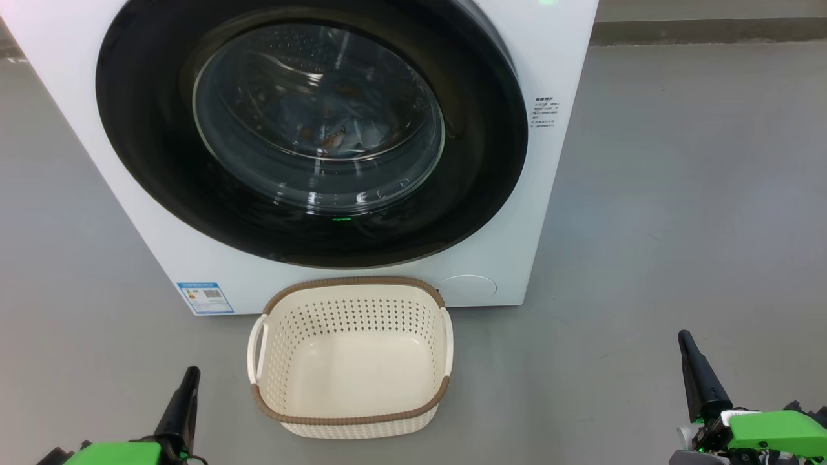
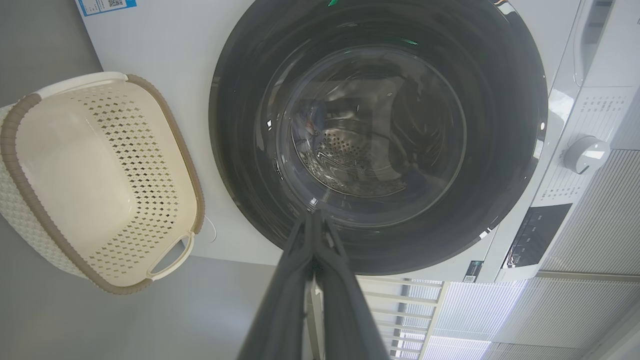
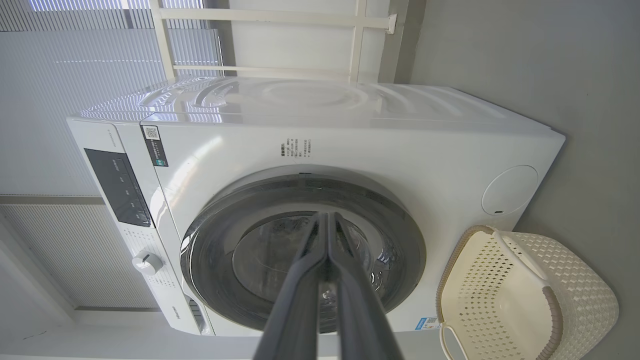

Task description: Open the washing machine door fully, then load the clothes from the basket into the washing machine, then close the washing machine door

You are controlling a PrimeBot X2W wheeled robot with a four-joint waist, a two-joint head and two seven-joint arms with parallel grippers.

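Grey floor (image 1: 678, 194) is spreading beneath both arms. Left gripper (image 1: 192, 374) and right gripper (image 1: 685, 339) are hovering low with fingers pressed together, holding nothing, well apart on either side of the basket (image 1: 352, 283). Just beyond it, the washing machine (image 1: 568, 64) is standing with the washing machine door (image 1: 148, 161) sitting shut, and the clothes (image 1: 336, 132) are showing dimly through its glass, inside the drum (image 2: 340, 147)

You have bright, even light; reflections streak the washing machine door (image 1: 316, 129) glass, and both wrist views curve at the edges.
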